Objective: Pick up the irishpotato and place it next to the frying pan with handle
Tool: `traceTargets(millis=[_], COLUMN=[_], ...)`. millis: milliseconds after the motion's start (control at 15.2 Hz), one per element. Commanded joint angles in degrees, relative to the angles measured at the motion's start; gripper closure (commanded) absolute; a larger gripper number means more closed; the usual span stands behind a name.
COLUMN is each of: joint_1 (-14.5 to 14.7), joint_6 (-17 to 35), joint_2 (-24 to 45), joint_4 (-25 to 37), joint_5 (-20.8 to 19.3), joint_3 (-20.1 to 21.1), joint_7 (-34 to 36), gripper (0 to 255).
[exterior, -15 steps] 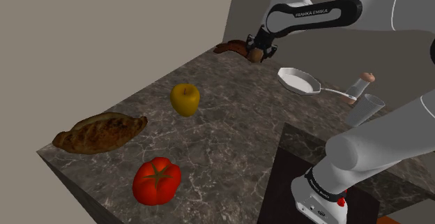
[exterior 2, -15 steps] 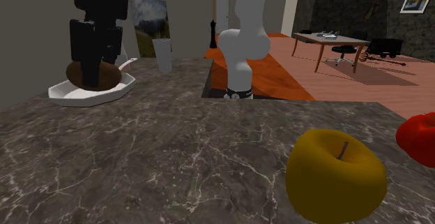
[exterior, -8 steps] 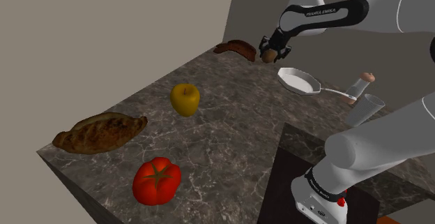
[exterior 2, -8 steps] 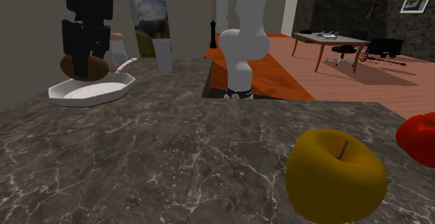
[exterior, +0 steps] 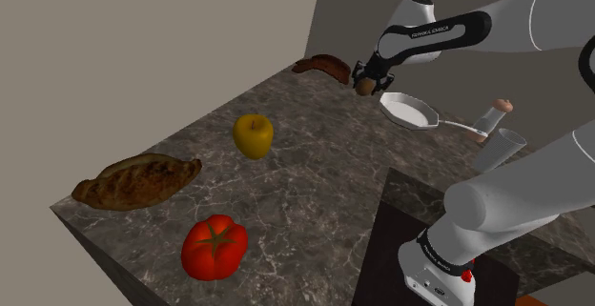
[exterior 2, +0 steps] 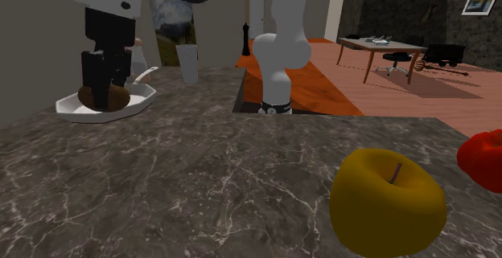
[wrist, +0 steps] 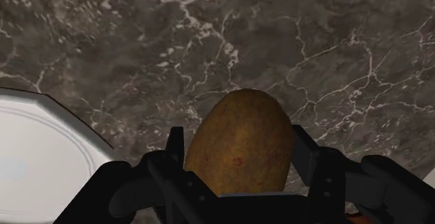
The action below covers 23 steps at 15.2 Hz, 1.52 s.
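A brown potato (wrist: 240, 142) sits clasped between my gripper's (wrist: 237, 153) two black fingers, over the dark marble counter. In the shoulder view the gripper (exterior: 366, 78) holds the potato (exterior: 365, 86) low over the counter, just left of the white frying pan (exterior: 408, 111) with its long handle. In the second exterior view the potato (exterior 2: 105, 97) hangs in the gripper (exterior 2: 101, 88) in front of the pan (exterior 2: 138, 100), close to the surface. The pan's white rim (wrist: 42, 160) lies beside the fingers in the wrist view.
A yellow apple (exterior: 253, 135), a bread loaf (exterior: 136, 181) and a tomato (exterior: 215, 247) lie on the counter's near part. A brown pastry (exterior: 321, 65) sits at the far corner by the wall. A tumbler (exterior: 501, 149) and a shaker (exterior: 491, 117) stand beyond the pan's handle.
The gripper with the potato has come down towards the counter beside the pan, after rising half a second earlier. The fingers have stayed shut on the potato.
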Motion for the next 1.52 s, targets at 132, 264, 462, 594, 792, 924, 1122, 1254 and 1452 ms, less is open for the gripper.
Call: traceTargets(millis=[132,264,462,594,792,924,1122,1254,1452], joint_1=[-0.12,-0.2,-0.33,-0.43,-0.6,-0.67,-0.67,-0.67,-0.67], joint_6=[3.21,4.8,7.2,8.79,11.18,12.19,12.19,12.19,12.19], joint_2=[1.53,2.32,3.6,4.53,6.02,6.68,6.68,6.68,6.68], joint_4=[-1.69,-2.52,-3.67,-4.37,-5.33,-5.7,-5.7,-5.7,-5.7], joint_5=[-0.64,-1.0,-1.64,-2.13,-2.99,-3.4,-3.4,-3.4,-3.4], joint_3=[0.22,0.3,0.42,0.5,0.61,0.64,0.64,0.64,0.64], joint_7=[0.69,1.04,1.63,2.07,2.82,3.18,3.18,3.18,3.18], gripper=[255,255,255,255,255,255,255,255,0])
